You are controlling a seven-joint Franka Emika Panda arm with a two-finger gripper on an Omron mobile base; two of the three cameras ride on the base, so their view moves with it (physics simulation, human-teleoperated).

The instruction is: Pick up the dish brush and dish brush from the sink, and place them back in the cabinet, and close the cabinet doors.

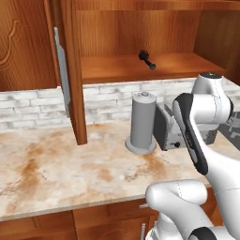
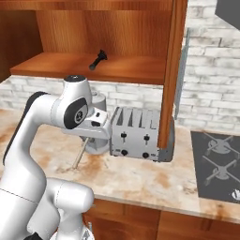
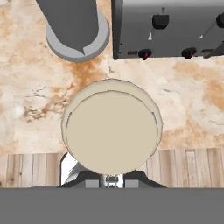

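Note:
My gripper (image 3: 112, 178) is shut on the cream dish brush (image 3: 112, 131), whose round head faces the hand camera over the marble counter. In the right base view its thin tan handle (image 2: 79, 157) hangs down from the gripper (image 2: 88, 138) toward the counter, left of the toaster. The black dish brush (image 1: 146, 59) (image 2: 97, 60) lies on the wooden shelf of the open cabinet (image 1: 140, 70) above. One cabinet door (image 1: 75, 84) stands open edge-on at the left, the other (image 2: 172, 70) at the right, each with a silver bar handle. The sink is out of view.
A grey toaster (image 2: 136, 133) (image 1: 166, 129) and a grey upright cylinder on a round base (image 1: 143, 122) (image 3: 74, 22) stand on the counter (image 1: 56, 168) below the cabinet. A dark hob (image 2: 218, 164) lies at the right. The open doors jut out over the counter.

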